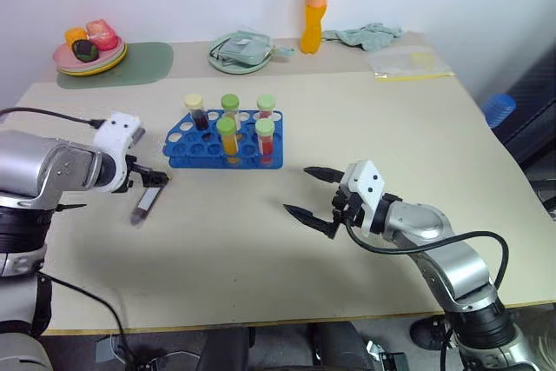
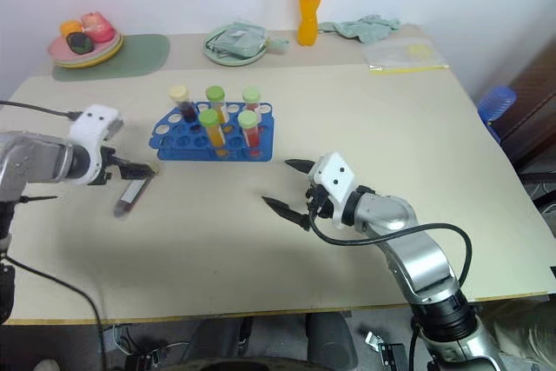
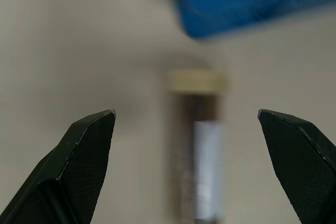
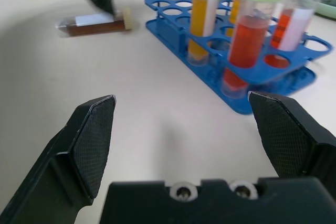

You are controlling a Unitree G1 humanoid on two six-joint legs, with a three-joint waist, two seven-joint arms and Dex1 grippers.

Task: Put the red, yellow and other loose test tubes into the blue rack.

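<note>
The blue rack (image 1: 204,147) stands left of the table's middle with several capped test tubes upright in it, holding red, yellow-orange and dark liquid. A dark maroon test tube (image 1: 143,205) with a cream cap lies loose on the table, in front of the rack's left end. My left gripper (image 1: 149,178) hangs open just above the tube's capped end, pointing down; in the left wrist view the tube (image 3: 197,145) lies between the spread fingers. My right gripper (image 1: 311,190) is open and empty above the table, right of the rack.
Along the far edge stand a tall orange drink bottle (image 1: 316,6), a plate of toy food (image 1: 89,49) on a green mat, a pale green dish (image 1: 241,49), a crumpled cloth (image 1: 365,35) and a plastic bag (image 1: 408,62).
</note>
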